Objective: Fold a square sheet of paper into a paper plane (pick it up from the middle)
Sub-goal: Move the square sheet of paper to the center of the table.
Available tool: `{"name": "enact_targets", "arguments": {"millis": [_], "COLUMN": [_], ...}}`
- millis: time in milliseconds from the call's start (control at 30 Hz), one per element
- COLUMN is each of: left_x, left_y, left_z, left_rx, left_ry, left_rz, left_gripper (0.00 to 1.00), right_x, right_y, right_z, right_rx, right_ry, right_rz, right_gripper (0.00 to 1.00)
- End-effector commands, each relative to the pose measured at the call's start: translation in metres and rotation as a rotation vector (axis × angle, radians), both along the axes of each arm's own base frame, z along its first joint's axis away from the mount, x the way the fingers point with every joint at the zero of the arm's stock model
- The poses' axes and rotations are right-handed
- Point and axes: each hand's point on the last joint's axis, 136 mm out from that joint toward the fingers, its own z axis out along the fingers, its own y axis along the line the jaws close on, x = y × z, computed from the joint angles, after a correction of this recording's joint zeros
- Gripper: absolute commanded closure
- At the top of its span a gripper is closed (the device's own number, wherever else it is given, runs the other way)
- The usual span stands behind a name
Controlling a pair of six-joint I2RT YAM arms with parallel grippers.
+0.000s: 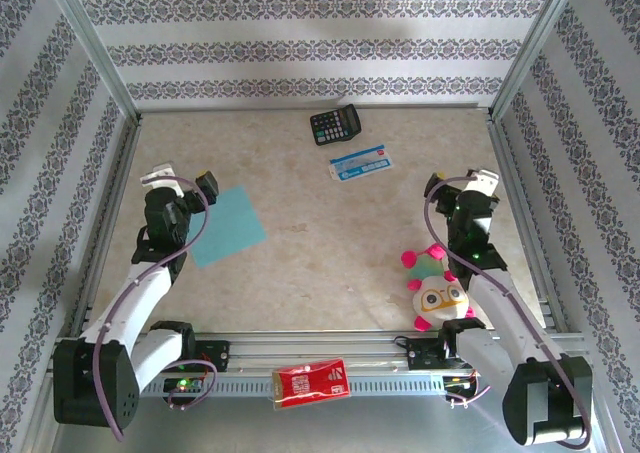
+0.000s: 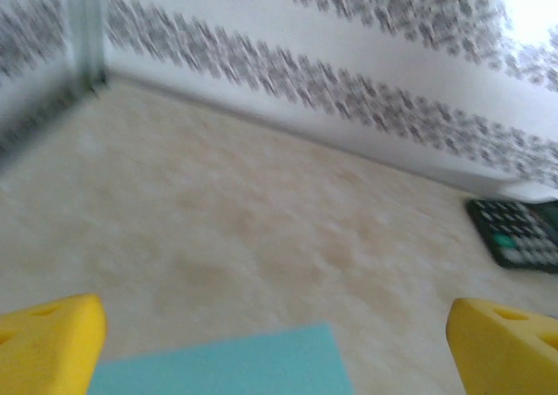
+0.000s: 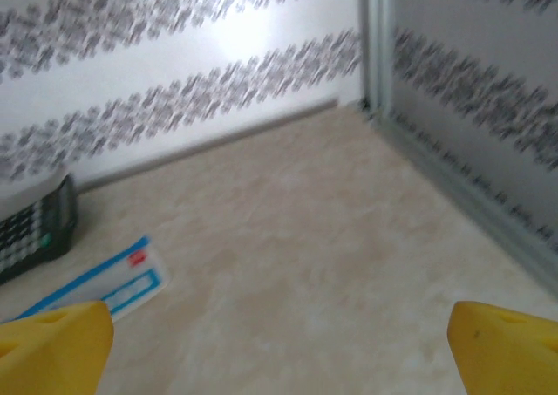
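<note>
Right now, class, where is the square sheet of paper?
In the top view the square sheet of paper lies flat on the left side of the table, beside the left gripper, nearer than the calculator.

the left arm and right arm share white link shells, black joint housings and bulky black bases. a purple cable loops along each. a small green light glows by the left base. left fingers and right fingers are bright yellow blocky wedges.
</note>
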Motion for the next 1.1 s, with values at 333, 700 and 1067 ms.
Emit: {"name": "enact_targets", "arguments": {"millis": [333,700,1067], "left_x": [-0.04,-0.015,-0.001], "left_y": [-0.024,-0.031,-0.021], "left_z": [-0.116,-0.161,-0.175], "left_rx": [0.062,-0.064,-0.068], "left_ry": [0.775,0.905,0.94], "left_rz": [0.108,0.158,0.216], "left_gripper": [0.0,0.0,0.0], "right_x": [-0.005,-0.016,-0.02], "right_y": [0.191,0.189,0.195], "right_z": [-0.043,-0.054,-0.064], "right_rx": [-0.119,-0.052,0.002], "right_ry": [0.319,0.267,0.28], "right_rz": [0.588,0.59,0.619], "right_gripper": [0.02,0.02,0.02]}}
